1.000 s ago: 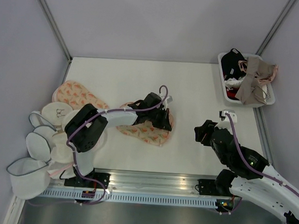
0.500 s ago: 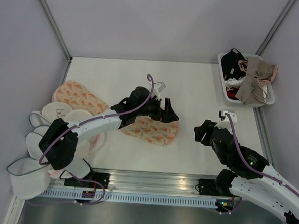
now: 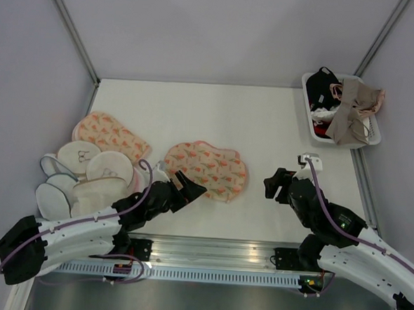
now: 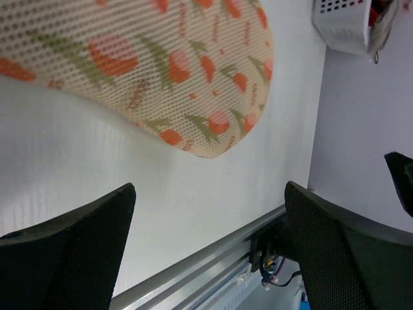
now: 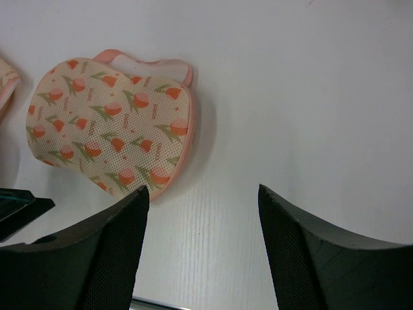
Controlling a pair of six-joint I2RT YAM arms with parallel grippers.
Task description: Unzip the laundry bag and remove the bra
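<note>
The peach, two-lobed mesh-fabric laundry bag [image 3: 206,170], printed with orange-red tulips on green stems and edged in pink, lies flat near the middle of the white table [image 3: 265,123], a little toward the near edge. From above, its whole top face is uncovered. Just beside its near-left edge sits the left gripper [image 3: 193,185]. In its wrist view, its black fingers [image 4: 71,245] are spread wide, holding nothing, and the bag lies ahead of the tips and apart from them. The left arm stretches low from the near-left corner. To the bag's right, with bare table between, the right gripper [image 3: 274,184] points at it on a bent arm, its fingers [image 5: 303,258] also spread and empty. Farther left lies a second printed pouch [image 3: 110,135] of the same pattern, and beside it a cluster of round white mesh pouches [image 3: 97,169]. At the far right corner, a white perforated basket [image 3: 313,125] holds a beige garment [image 3: 350,111] and a black garment [image 3: 320,83]. A pale pink lobe peeks from under the bag's far edge in the right wrist view; its zip cannot be made out.
</note>
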